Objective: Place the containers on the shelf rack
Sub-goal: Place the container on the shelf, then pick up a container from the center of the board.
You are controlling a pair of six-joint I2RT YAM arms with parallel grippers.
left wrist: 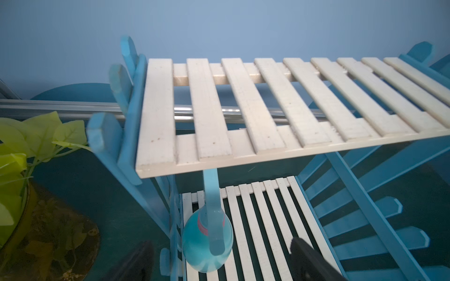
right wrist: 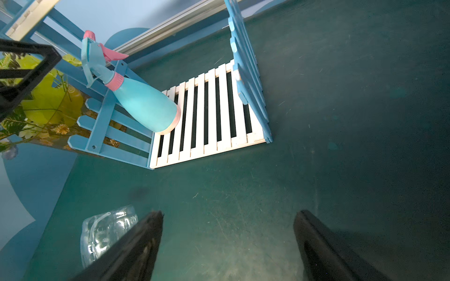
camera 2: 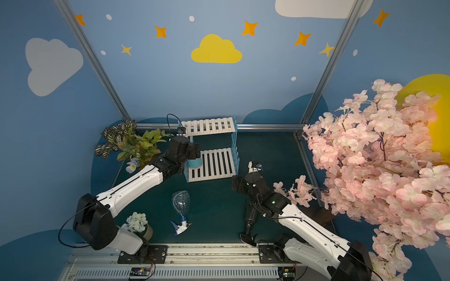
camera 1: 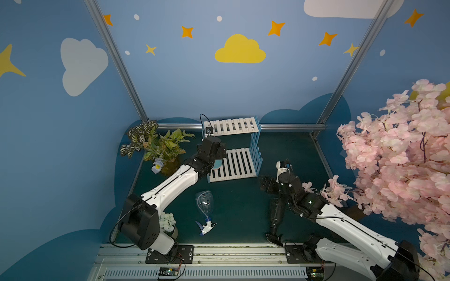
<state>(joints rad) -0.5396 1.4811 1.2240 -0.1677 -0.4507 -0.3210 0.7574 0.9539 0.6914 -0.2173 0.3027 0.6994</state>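
The shelf rack stands at the back of the table. The light blue container stands upright at the left end of its lower shelf. My left gripper hovers just above it, open, with its fingers apart from the bottle. A clear container lies on the table in front. The smoky black container lies under my right arm. My right gripper is open and empty over bare table.
Leafy potted plants stand just left of the rack. A small pot of white flowers sits by the left arm's base. A pink blossom tree overhangs the right side. A metal rail runs behind the rack.
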